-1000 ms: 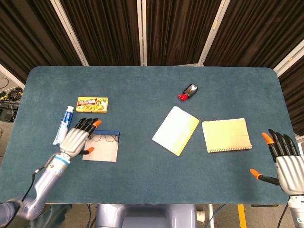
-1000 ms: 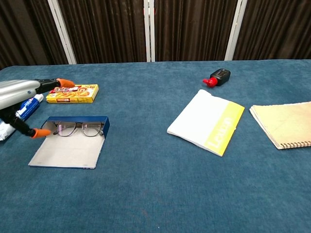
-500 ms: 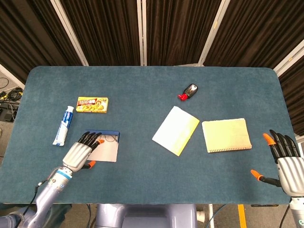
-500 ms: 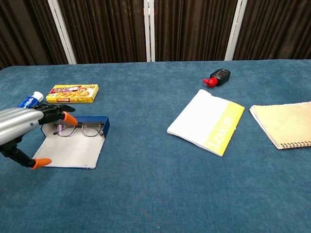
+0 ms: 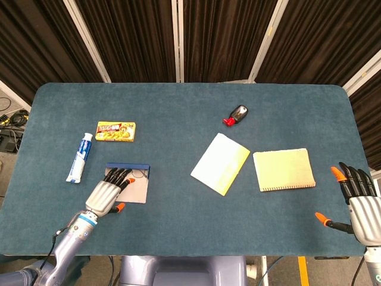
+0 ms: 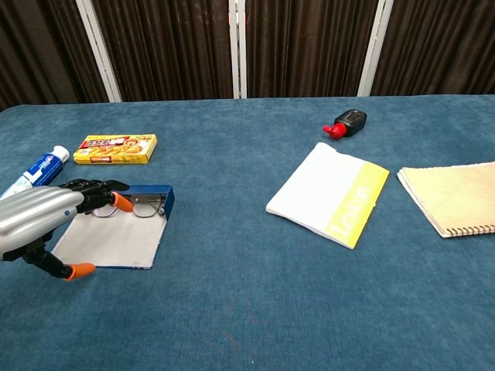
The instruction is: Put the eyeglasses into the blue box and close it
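Note:
The blue box [image 6: 169, 196] [image 5: 127, 166] lies open on the left of the table, its grey lid [image 6: 116, 241] flat toward me. Thin-framed eyeglasses [image 6: 143, 204] [image 5: 139, 174] sit inside it against the blue back wall. My left hand [image 6: 42, 220] [image 5: 109, 192] hovers over the lid's left part, fingers spread with orange tips, holding nothing; it hides part of the glasses. My right hand [image 5: 357, 201] is at the table's right front edge, fingers apart and empty; the chest view does not show it.
A yellow snack box lies behind the blue box and a toothpaste tube [image 6: 35, 175] left of it. A white-and-yellow booklet [image 6: 329, 193], a tan spiral notebook [image 6: 452, 195] and a small black-and-red object [image 6: 346, 122] lie to the right.
My left hand has drawn back toward the front edge, from the box's back wall to over the lid. The right hand has hardly moved.

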`<state>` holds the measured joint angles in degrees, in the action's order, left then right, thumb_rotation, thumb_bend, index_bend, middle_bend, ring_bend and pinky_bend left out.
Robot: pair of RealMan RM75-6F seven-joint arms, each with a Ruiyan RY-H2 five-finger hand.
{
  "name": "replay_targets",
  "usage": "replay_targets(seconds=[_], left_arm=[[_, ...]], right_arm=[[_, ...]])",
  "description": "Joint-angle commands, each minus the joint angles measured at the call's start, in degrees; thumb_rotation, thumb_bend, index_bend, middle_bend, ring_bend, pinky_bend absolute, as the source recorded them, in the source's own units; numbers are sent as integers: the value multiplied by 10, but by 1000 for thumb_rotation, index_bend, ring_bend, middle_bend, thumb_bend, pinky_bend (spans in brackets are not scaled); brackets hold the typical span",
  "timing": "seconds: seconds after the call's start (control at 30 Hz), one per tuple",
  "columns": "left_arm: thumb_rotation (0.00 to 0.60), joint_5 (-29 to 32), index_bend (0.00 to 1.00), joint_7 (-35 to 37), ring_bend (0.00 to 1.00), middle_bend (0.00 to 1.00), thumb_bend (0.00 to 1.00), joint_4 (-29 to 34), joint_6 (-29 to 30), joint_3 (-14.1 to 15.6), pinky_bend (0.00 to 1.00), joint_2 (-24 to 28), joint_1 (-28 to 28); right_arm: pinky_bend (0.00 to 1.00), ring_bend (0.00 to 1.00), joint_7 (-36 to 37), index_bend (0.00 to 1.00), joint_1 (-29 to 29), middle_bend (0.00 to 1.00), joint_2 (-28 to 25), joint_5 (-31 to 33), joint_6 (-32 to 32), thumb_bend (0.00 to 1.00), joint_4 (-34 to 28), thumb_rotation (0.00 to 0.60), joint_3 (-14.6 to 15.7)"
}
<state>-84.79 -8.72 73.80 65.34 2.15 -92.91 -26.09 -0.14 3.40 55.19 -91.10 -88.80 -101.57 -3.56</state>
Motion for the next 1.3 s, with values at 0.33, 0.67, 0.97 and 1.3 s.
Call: replay_targets(seconds=[0.33, 0.67, 0.97, 1.3], left_arm=[[600, 4, 186, 15, 0, 0, 290, -26, -8, -6, 0, -14, 2], [600, 4, 186, 20, 0, 0, 291, -42, -12, -8, 0, -26, 2], [600, 10, 186, 25, 0, 0, 299, -57, -23, -11, 0, -33, 2], [600, 4, 201, 31, 0, 0, 519, -59, -23, -9, 0, -32, 3]], right_arm=[[0, 0, -1, 13, 0, 0, 0, 1, 1, 0, 0, 600, 0], [0, 0, 1, 13, 0, 0, 0, 1, 1, 0, 1, 600, 0], [0, 0, 1, 13, 1, 0, 1, 1, 2, 0, 1, 600, -1], [0, 0, 3, 13, 0, 0, 0, 1, 1, 0, 1, 600, -1]])
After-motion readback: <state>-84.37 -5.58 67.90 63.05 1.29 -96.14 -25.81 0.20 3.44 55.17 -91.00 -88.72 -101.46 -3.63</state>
